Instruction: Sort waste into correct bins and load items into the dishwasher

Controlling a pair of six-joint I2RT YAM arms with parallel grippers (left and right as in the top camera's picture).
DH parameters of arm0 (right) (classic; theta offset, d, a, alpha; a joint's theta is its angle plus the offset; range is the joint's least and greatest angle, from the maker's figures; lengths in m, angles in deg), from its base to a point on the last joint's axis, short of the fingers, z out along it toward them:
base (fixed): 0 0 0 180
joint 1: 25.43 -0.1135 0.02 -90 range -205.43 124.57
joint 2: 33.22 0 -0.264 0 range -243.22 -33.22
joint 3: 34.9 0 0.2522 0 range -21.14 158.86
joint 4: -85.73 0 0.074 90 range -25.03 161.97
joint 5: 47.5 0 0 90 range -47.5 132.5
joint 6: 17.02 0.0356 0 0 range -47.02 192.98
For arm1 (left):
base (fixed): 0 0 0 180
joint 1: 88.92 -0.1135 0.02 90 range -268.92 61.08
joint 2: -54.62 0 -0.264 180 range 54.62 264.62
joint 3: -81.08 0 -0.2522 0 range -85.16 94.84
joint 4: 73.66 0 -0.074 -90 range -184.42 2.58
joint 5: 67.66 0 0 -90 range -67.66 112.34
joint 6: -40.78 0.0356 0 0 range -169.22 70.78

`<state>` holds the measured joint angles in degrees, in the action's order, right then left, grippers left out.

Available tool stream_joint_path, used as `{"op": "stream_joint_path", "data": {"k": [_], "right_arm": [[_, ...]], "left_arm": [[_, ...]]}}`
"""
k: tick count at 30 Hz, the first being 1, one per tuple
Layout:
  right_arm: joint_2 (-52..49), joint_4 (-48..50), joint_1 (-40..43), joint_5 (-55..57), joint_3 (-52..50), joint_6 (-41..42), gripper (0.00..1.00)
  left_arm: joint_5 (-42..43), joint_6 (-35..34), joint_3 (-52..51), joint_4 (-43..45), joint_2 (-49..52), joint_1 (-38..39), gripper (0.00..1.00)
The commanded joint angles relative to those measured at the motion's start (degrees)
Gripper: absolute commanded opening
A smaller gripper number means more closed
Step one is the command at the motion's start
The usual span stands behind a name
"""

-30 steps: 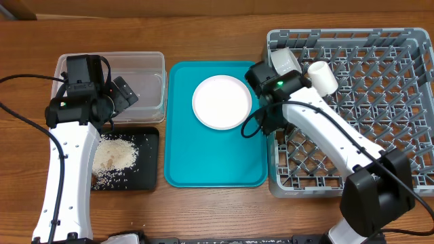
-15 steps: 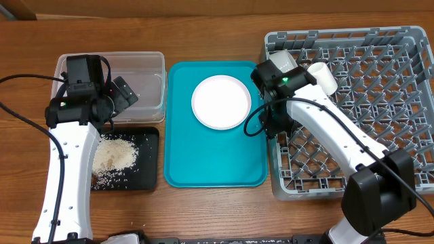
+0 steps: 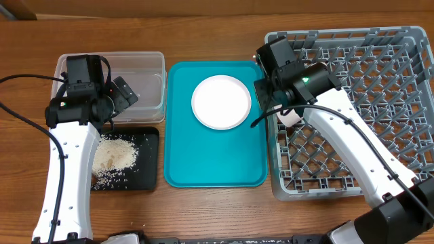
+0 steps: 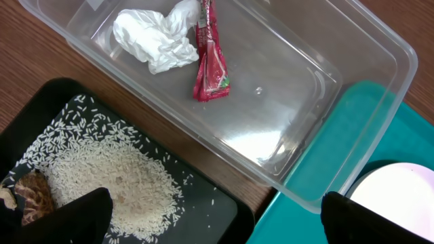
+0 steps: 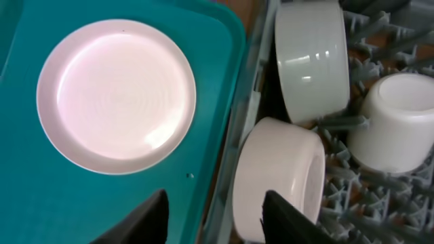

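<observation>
A pale plate (image 3: 221,102) (image 5: 116,95) lies on the teal tray (image 3: 210,156). My right gripper (image 3: 270,112) (image 5: 213,196) stands open astride the left rim of the grey rack (image 3: 380,135) (image 5: 252,115). One finger is over the tray, the other in front of a white bowl (image 5: 278,179) (image 3: 291,116) lying on its side. Further in stand another bowl (image 5: 312,61) and a cup (image 5: 397,122). My left gripper (image 3: 125,93) (image 4: 227,217) hangs open and empty over the clear tub, just behind the rice (image 4: 115,179) (image 3: 115,156) on the black tray (image 3: 148,177). Tissue (image 4: 152,37) and red wrapper (image 4: 210,61) lie in the clear tub (image 4: 325,135) (image 3: 146,61).
A brown crumb (image 4: 34,193) lies at the black tray's left edge. The teal tray's corner (image 4: 352,135) adjoins the tub. The rack's upright pegs (image 3: 339,156) fill its base, and wooden table surrounds everything.
My right arm has swung toward the far end of the rack's left edge, now covering the cups there, and its jaws have narrowed. The left arm has not moved.
</observation>
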<state>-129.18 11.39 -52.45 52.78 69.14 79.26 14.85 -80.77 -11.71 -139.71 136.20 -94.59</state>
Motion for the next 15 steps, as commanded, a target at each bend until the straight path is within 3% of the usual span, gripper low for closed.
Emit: {"op": "stream_joint_path", "data": {"k": [1,6,15], "right_arm": [[0.57,1.66,0.72,-0.02,0.85,3.08,0.22],[0.17,3.13,3.87,0.11,0.74,6.45,0.06],[-4.39,13.35,11.08,0.11,0.74,6.45,0.04]], "left_arm": [[0.07,-0.81,0.79,0.22,-0.31,-0.04,1.0],[0.07,-0.81,0.79,0.22,-0.31,-0.04,1.0],[0.07,-0.81,0.79,0.2,-0.31,-0.04,1.0]]}}
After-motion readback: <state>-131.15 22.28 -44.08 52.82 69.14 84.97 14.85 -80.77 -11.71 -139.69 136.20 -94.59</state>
